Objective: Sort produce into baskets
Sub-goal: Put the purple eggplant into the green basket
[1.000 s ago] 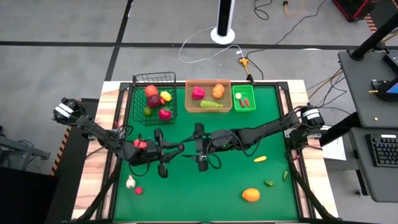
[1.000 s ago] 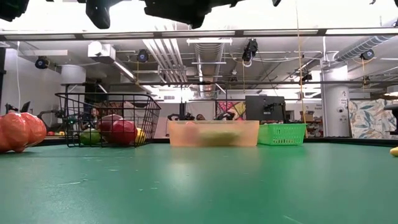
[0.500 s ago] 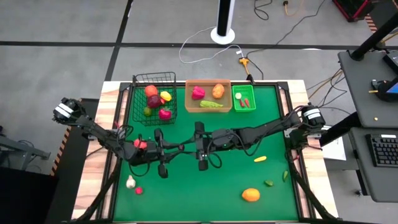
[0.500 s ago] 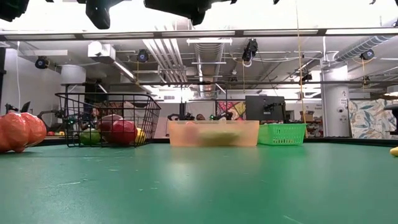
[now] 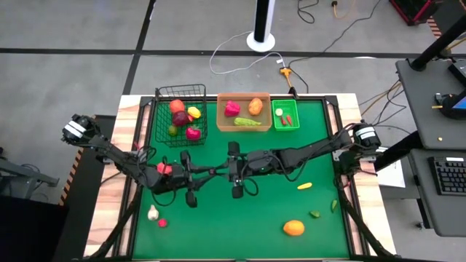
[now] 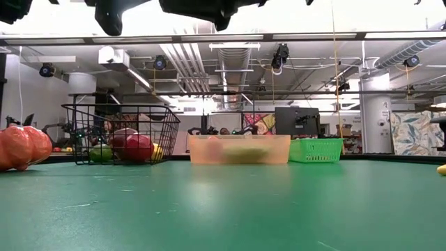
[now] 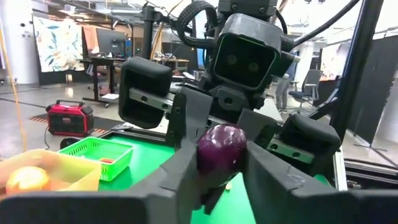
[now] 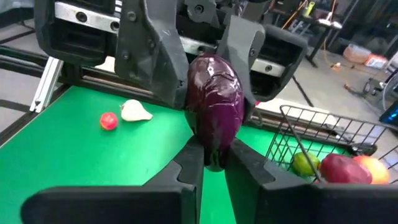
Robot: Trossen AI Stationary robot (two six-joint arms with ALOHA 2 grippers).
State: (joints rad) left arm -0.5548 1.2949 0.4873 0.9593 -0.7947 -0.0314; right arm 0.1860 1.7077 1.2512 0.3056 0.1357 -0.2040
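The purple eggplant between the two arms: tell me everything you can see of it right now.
The purple eggplant is dark, glossy and slightly wrinkled, plastic by its look. It hangs above the green mat near the table's middle, between the two grippers: the right gripper clamps its lower end, the left gripper is opening and letting go of it on the opposite side. No stem shows. It touches nothing else.

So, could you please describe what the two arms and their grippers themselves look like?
Both arms are dark, slender and jointed, with black cables looped along them. The left arm and the right arm each carry a white-and-black block at the shoulder end. The right gripper has a boxy dark head with two round lenses in a greenish-edged frame, silver rails and blocky black jaws. The left gripper looks alike.
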